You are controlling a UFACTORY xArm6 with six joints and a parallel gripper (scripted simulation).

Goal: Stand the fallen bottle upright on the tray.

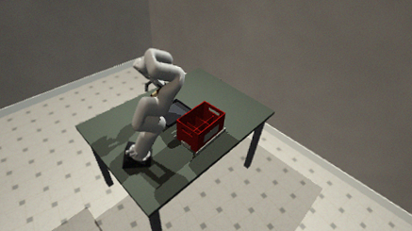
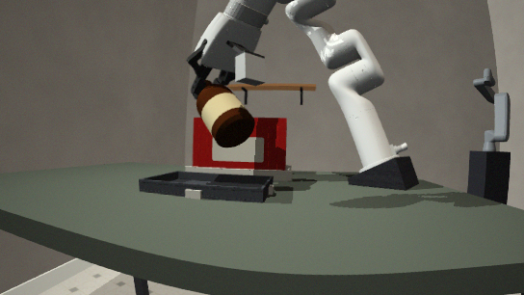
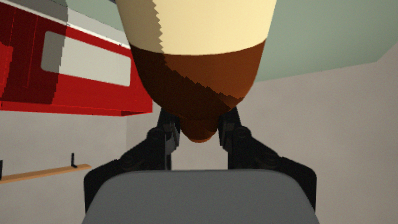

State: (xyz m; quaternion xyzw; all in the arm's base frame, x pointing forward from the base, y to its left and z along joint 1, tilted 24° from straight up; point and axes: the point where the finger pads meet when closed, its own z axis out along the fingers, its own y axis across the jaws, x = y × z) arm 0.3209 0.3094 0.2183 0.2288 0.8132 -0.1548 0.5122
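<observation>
My gripper (image 2: 206, 82) is shut on the neck of the brown bottle (image 2: 224, 116), which has a cream label band. It holds the bottle tilted, base down and toward the camera, in the air above the dark tray (image 2: 206, 185). In the wrist view the black fingers clamp the narrow brown neck, and the bottle (image 3: 200, 55) fills the upper frame. The tray lies flat on the green table in front of the red crate (image 2: 240, 146). In the top view the arm hides the bottle; the tray (image 1: 177, 111) shows beside the crate (image 1: 200, 124).
The arm's base (image 2: 383, 174) stands on the table to the right of the tray. A black stand with a small grey robot arm (image 2: 489, 169) is at the far right. A wooden shelf (image 2: 272, 87) hangs on the wall behind.
</observation>
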